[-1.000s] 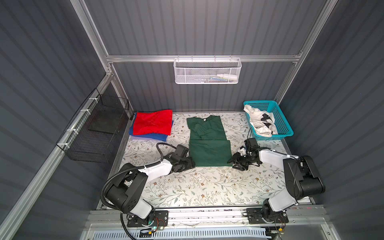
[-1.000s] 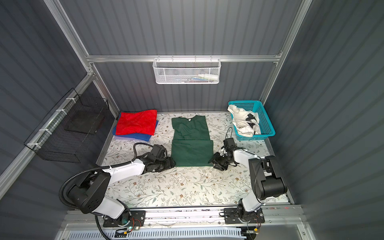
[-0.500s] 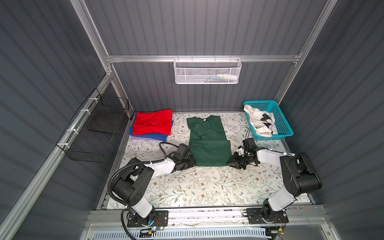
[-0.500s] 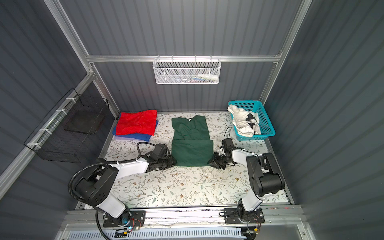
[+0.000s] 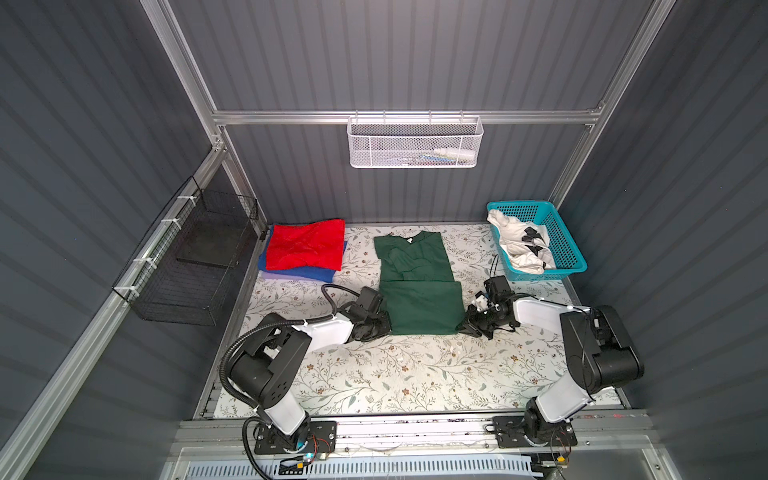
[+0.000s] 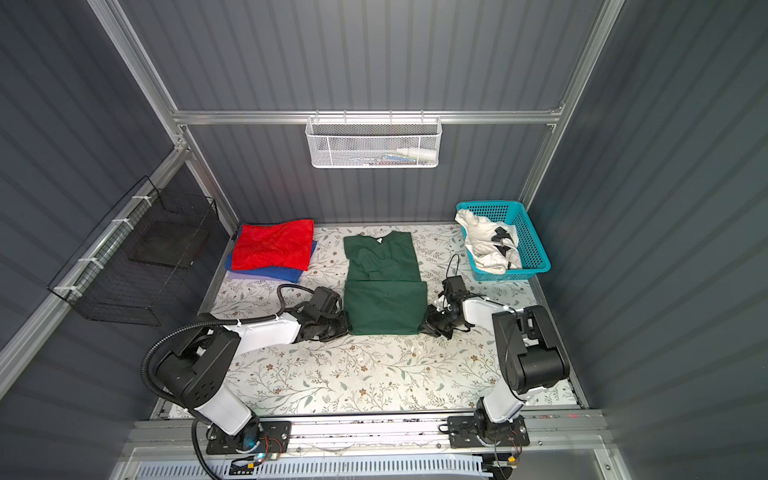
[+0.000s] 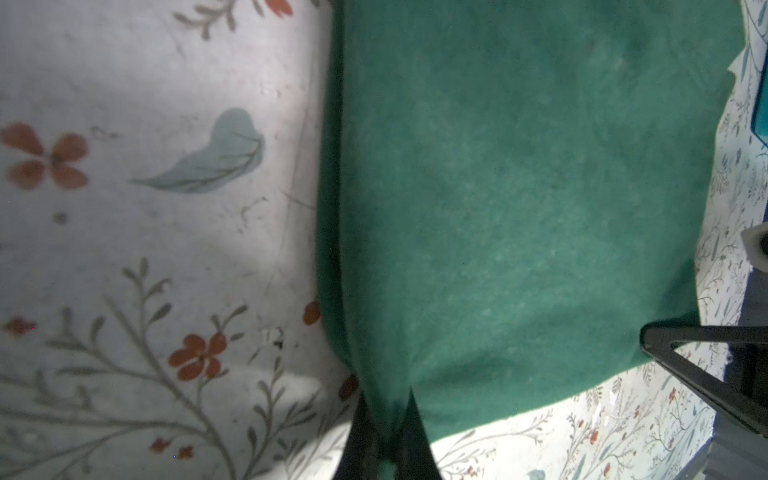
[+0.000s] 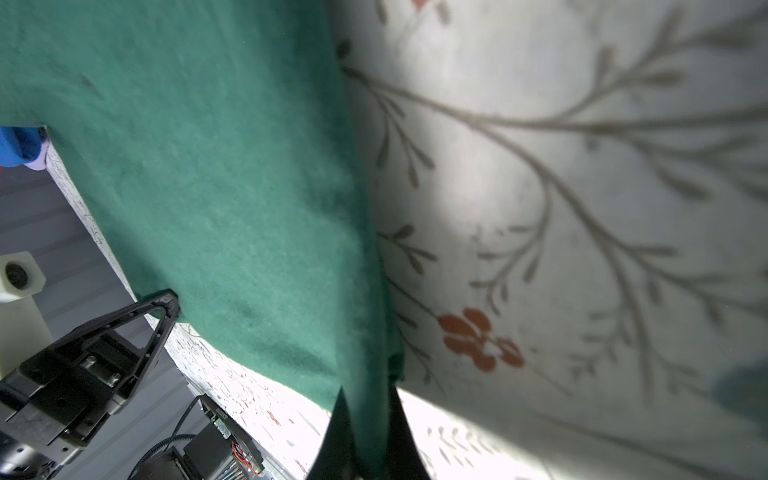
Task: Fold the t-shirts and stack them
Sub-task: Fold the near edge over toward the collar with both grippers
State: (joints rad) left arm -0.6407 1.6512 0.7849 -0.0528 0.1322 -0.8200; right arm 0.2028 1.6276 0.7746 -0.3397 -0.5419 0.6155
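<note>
Left wrist view, nearest in: the left claw (image 7: 386,399) is pinched narrow on the near left corner of the green t-shirt (image 7: 519,199), with cloth bunched between its two black fingertips (image 7: 359,440). The right wrist view gives the mirror of it. There the right claw (image 8: 366,395) is clamped narrow on the near right corner of the same shirt, and the cloth is drawn into a ridge between the tips.

In both top views the two claws sit low on the flower-printed surface (image 5: 415,374), one at each end of the shirt's near hem. The green t-shirt lies flat in the middle of the surface, collar toward the back wall and sleeves folded in over the chest. A crosswise edge runs across it, and the near part is wider than the far part.

Farther back on the left, a folded red t-shirt (image 5: 305,245) rests on a folded blue t-shirt (image 5: 307,273). A pale edge under the blue may be another layer, though it is too small to tell. At the back right, a turquoise basket (image 5: 569,249) holds a crumpled white t-shirt (image 5: 519,245) with black marks. A black wire basket (image 5: 195,266) hangs on the left wall and a white mesh basket (image 5: 415,145) on the back wall.
</note>
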